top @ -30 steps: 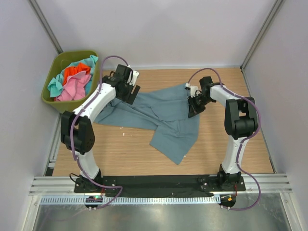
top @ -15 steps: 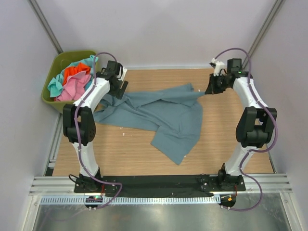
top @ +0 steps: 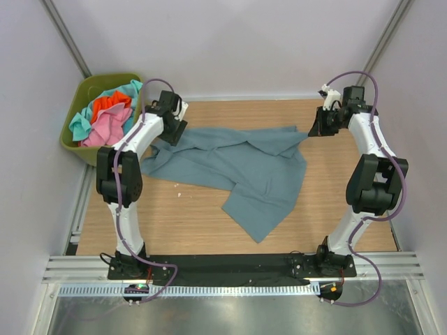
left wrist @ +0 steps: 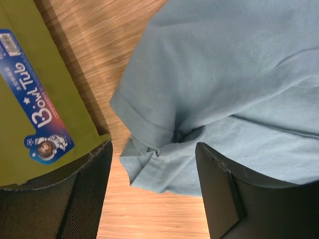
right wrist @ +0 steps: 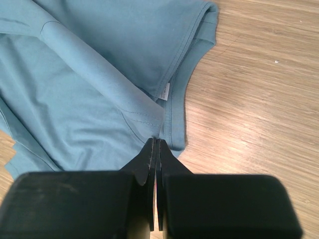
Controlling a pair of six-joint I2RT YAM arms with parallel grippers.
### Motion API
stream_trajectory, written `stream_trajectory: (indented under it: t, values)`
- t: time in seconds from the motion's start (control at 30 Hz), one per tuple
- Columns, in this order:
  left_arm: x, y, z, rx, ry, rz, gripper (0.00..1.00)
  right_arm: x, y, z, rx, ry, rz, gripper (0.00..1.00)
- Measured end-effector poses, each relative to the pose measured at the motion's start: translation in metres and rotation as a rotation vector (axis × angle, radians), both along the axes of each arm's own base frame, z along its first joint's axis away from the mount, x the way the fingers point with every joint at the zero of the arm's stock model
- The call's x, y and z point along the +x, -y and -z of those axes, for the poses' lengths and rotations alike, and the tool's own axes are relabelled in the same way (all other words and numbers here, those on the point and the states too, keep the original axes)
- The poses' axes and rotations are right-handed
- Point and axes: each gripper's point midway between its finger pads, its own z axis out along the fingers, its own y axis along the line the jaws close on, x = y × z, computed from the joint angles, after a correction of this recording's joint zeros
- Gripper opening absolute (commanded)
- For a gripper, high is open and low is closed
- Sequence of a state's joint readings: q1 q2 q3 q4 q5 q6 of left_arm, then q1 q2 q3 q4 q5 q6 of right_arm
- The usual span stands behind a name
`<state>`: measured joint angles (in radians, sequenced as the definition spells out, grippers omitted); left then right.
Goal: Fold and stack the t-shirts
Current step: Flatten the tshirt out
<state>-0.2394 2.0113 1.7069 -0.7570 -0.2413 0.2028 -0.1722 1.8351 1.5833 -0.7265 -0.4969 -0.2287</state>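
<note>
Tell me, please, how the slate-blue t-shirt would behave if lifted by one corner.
Probably floppy, sagging when lifted: the slate-blue t-shirt lies in soft folds on the table. Likely light: the cloth looks thin at its hems.

white arm links [top: 143,136] w/ black joints [top: 115,178], purple cables [top: 357,72], black fingers [left wrist: 217,191]

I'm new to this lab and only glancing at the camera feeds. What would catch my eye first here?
The muted slate-blue cloth t-shirt sprawls rumpled across the middle of the wooden table. One edge is pinched in the shut right claw, while the left claw stands open above a sleeve. At the far left corner, an olive-green plastic bin holds a heap of pink, orange-red and turquoise shirts.
</note>
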Motion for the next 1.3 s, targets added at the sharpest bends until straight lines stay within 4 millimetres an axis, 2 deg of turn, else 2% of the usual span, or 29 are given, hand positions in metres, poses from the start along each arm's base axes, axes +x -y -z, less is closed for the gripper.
stream_trajectory:
  t: [0.23,0.43,0.57,0.77,0.87,0.9,1.0,1.17,1.3]
  values:
    - [0.005,0.007,0.026,0.048,-0.053,0.072,0.63,0.000,0.003,0.001,-0.004,-0.002,0.008,0.01]
    - [0.000,0.038,0.048,0.076,-0.106,0.175,0.54,0.000,0.006,0.004,-0.003,-0.009,0.014,0.02]
    - [0.004,0.055,0.054,0.067,-0.111,0.211,0.50,0.000,0.007,0.005,-0.002,-0.011,0.016,0.02]
    - [0.007,0.053,0.057,0.071,-0.118,0.213,0.47,0.000,0.009,0.005,-0.002,-0.012,0.020,0.01]
    - [0.007,0.051,0.058,0.073,-0.122,0.209,0.35,0.000,0.010,0.005,-0.001,-0.012,0.023,0.01]
    - [0.008,0.050,0.059,0.074,-0.125,0.210,0.23,0.000,0.010,0.005,-0.001,-0.012,0.024,0.02]
    - [0.009,0.051,0.062,0.076,-0.133,0.211,0.00,0.000,0.010,0.005,0.000,-0.012,0.025,0.01]
    - [0.006,0.051,0.064,0.074,-0.150,0.218,0.00,0.001,0.013,0.004,-0.001,-0.011,0.034,0.02]
    - [0.006,0.057,0.055,0.061,-0.134,0.225,0.00,0.000,0.028,0.003,-0.004,-0.009,0.073,0.02]
